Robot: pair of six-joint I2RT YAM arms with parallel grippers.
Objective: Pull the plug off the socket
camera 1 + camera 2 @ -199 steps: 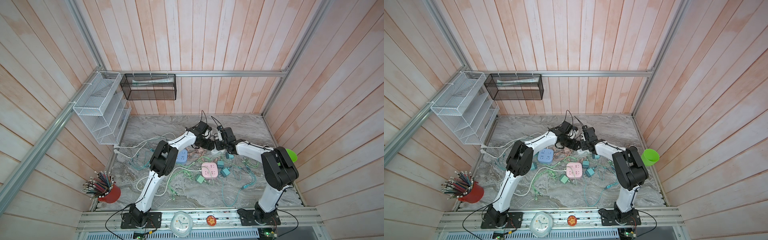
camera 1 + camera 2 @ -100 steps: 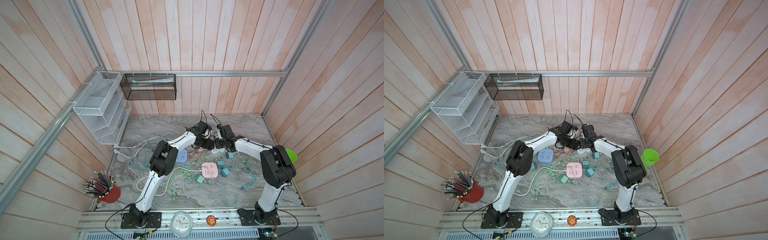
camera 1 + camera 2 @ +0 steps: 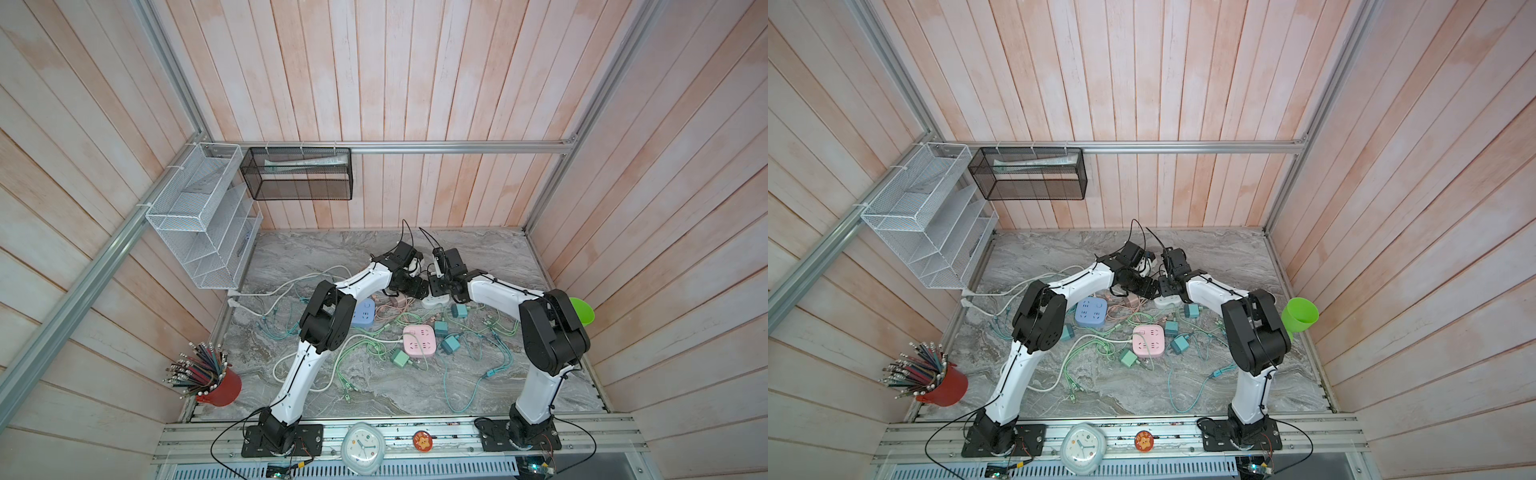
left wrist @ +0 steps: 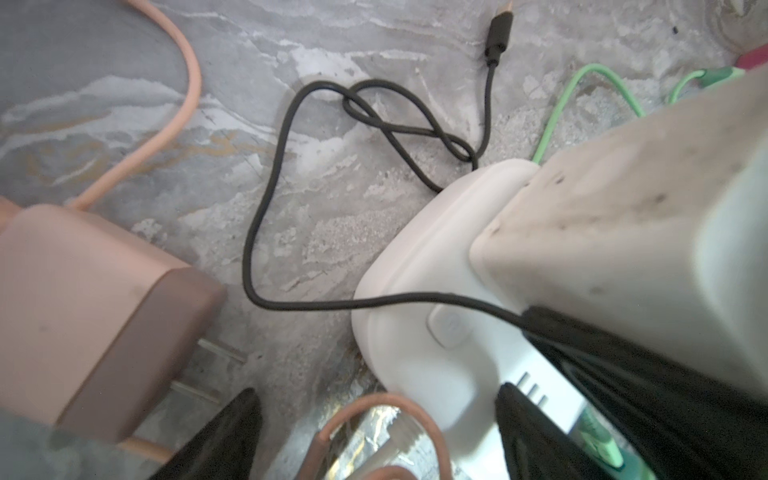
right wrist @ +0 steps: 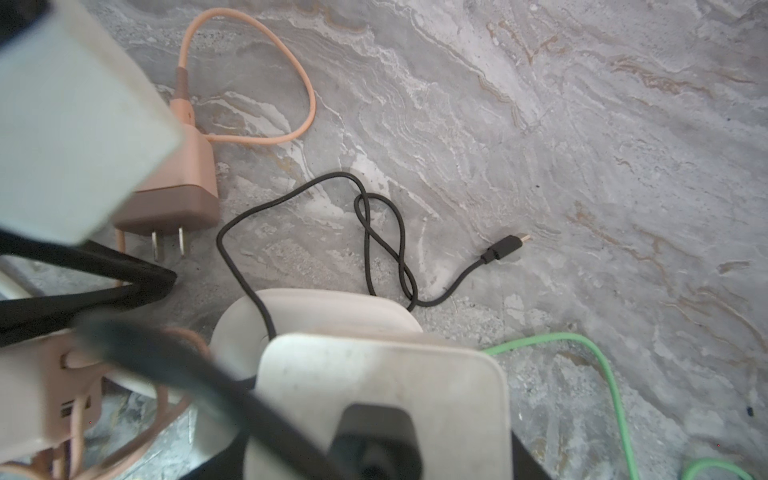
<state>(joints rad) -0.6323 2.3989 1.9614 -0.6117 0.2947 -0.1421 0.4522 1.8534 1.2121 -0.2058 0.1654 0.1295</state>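
The right pincer (image 5: pixel 365 465) grips the white plug (image 5: pixel 374 374), seated in the white socket (image 5: pixel 307 309) just beneath. The left pincer (image 4: pixel 374 399) alongside gapes wide, gripping nothing, so a pull could drag the socket up too.

- Both top views: high, far, tilted down over the table (image 3: pixel 478 245).
- Wrist cameras: close behind my left pincer (image 4: pixel 376 390) and right pincer (image 3: pixel 439 291), sharing the white charger (image 4: pixel 623 216) (image 5: pixel 374 386) between them.
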